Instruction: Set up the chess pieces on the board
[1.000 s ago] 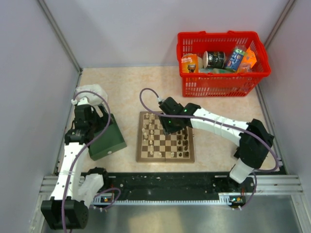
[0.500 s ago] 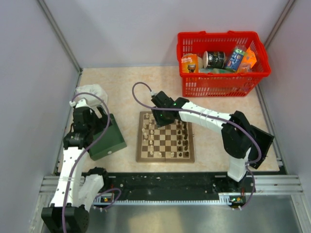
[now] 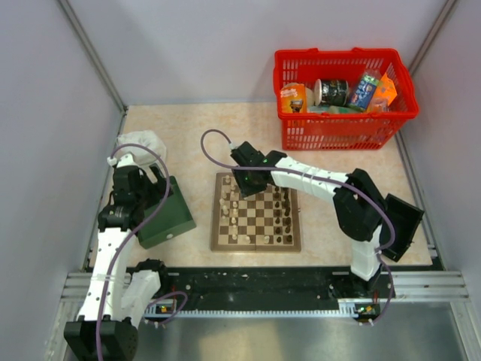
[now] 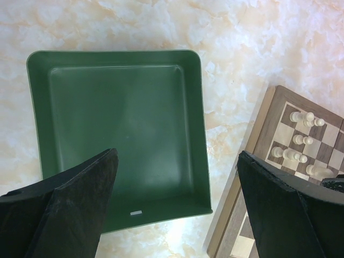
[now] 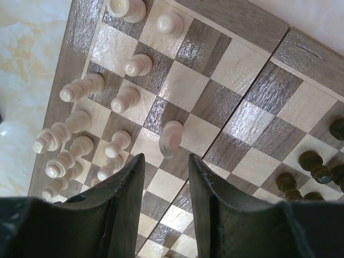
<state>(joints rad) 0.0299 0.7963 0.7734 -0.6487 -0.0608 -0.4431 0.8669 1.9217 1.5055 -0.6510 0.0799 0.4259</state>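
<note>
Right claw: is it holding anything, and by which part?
Nothing held, as far as shows: the right claw is partly open, and a cream piece sits free just ahead of it.

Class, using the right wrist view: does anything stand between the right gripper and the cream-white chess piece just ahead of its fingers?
Nothing visible does. The cream-white chess piece sits on the checkered wooden chessboard just beyond the tips of the open right gripper, with only bare board between them. The other cream-white pieces stand off to one side.

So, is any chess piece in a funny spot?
Yes. One white piece stands alone, away from the other white pieces, straddling a line between squares on the board, just ahead of the right gripper.
</note>
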